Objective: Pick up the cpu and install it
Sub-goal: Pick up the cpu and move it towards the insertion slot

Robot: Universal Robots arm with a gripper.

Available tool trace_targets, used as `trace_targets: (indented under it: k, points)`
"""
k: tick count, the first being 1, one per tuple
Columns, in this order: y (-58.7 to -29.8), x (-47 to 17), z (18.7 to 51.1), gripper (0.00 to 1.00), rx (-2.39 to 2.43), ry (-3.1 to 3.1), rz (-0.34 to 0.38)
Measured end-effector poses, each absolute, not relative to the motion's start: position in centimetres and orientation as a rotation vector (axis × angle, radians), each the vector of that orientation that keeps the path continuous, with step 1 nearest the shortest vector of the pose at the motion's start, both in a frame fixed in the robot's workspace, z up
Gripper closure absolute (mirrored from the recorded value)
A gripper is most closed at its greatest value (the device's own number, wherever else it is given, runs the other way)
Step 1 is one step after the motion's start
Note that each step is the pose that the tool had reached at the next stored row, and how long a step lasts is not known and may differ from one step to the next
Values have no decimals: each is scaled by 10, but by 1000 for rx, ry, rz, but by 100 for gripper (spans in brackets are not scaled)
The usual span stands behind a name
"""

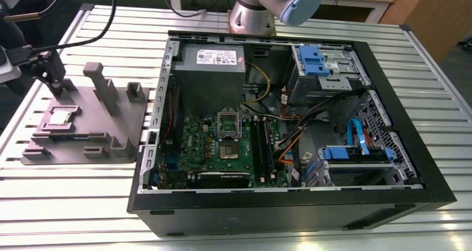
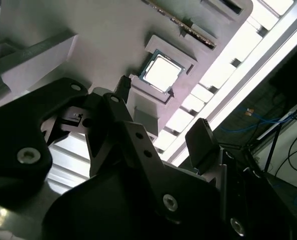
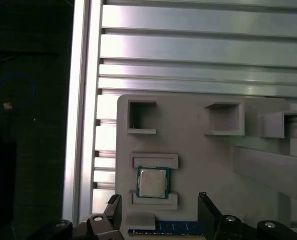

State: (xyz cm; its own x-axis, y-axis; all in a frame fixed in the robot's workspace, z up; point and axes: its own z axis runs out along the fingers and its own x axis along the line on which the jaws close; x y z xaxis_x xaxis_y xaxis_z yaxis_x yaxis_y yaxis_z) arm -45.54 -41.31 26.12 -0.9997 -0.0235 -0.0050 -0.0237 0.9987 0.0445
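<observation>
Cpu lies flat, metal top up, in a shallow square pocket of the grey fixture. Low ledges of the fixture bracket two of its edges. I read this as keeping the chip square and in a known spot for the pick. It is not lifted, and nothing touches it.

Gripper hangs over the fixture, above that pocket, jaws spread wide and holding nothing. In the second wrist view the cpu shows between the two fingers, with a clear gap on each side. I judge the spread is set wider than the chip so the fingers clear its rim.

Tall posts rise from the fixture near the pocket; the gripper stands apart from them.

Computer case lies open on its side just beside the fixture, toward the exterior view's right, so the green motherboard faces up. Its socket looks unfilled, though I cannot be sure. Fixture and case both rest on the slatted metal table.
</observation>
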Motion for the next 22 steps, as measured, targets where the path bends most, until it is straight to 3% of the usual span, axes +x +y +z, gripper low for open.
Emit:
trace_targets:
  k: [22]
  points:
    - [-413, -462, 224, 29, 22, 3129, 70]
